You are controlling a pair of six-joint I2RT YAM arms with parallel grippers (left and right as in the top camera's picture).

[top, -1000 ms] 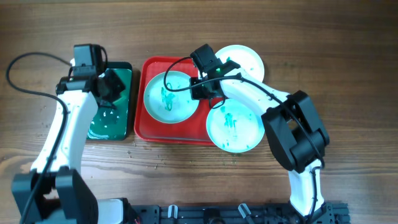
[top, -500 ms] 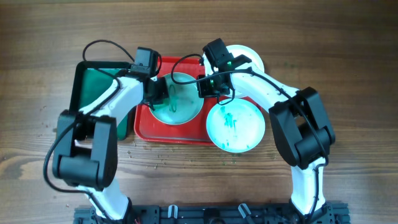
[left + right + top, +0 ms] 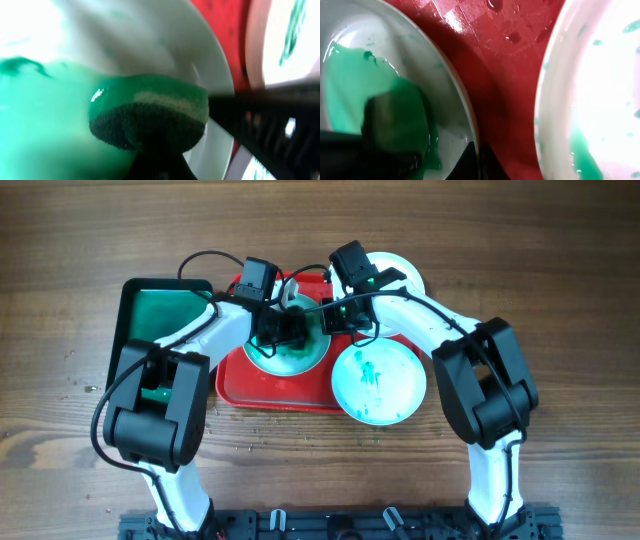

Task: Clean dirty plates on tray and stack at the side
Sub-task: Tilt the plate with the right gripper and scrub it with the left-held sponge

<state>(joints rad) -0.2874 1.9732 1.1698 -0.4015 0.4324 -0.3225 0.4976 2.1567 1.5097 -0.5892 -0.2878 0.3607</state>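
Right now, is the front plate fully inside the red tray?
No, the front plate lies mostly on the red tray, only its front edge over the wooden table.

Three plates (image 3: 378, 383), one red tray (image 3: 270, 392), one green tray (image 3: 150, 310), one sponge (image 3: 150, 112).

left arm (image 3: 205, 332): forearm reaching in from the left, wrist angled down | left gripper (image 3: 283, 330): jaws clamped on sponge (image 3: 150, 112) | right arm (image 3: 420, 320): arched in from the right, wrist low | right gripper (image 3: 477, 155): fingertips pinched on plate (image 3: 445, 95) rim | 2 grippers near, facing each other
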